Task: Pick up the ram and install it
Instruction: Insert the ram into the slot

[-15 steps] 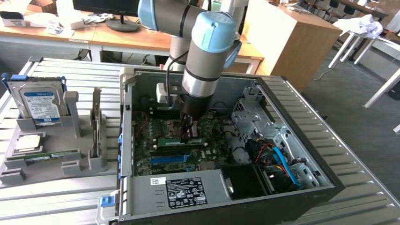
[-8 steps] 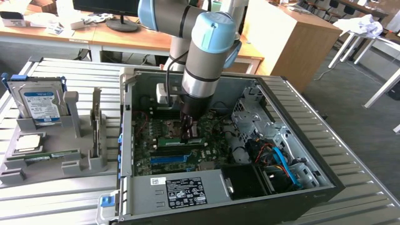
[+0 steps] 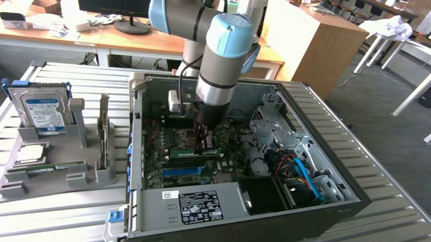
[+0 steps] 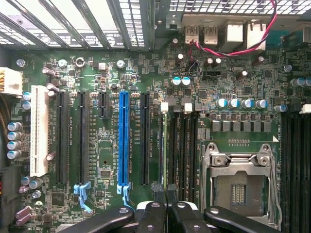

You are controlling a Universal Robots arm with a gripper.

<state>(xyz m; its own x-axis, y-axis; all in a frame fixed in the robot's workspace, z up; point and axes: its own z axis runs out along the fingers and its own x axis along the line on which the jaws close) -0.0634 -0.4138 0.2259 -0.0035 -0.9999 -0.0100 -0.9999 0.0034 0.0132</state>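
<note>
The ram (image 3: 195, 151) sits low inside the open computer case (image 3: 323, 146), a thin green stick lying across the motherboard (image 3: 176, 169) just at the tip of the tool (image 3: 200, 149). In the wrist view the stick is seen edge-on as a narrow strip (image 4: 163, 150) standing in the memory slots (image 4: 181, 145), running from the tool's tips toward the rear ports, with the blue expansion slot (image 4: 123, 141) at its nine o'clock and the open processor socket (image 4: 239, 182) at its four o'clock. The tool (image 4: 164, 190) has its dark fingertips (image 4: 157, 189) drawn together around the middle of the ram, clamped on its thin edge.

The arm (image 3: 225, 60) comes in from twelve o'clock in the exterior view, its grey and light-blue wrist section pointing steeply down into the middle of the case, leaning slightly so the tool ends lower and toward seven o'clock of the wrist joint. A cable runs down its side.

At nine o'clock of the case, on the slatted metal table (image 3: 60, 212), a grey holder (image 3: 67, 174) carries a silver hard drive (image 3: 44, 113) standing upright, a small square processor chip (image 3: 30, 154) below it, and another green stick (image 3: 54, 167) lying flat.
</note>
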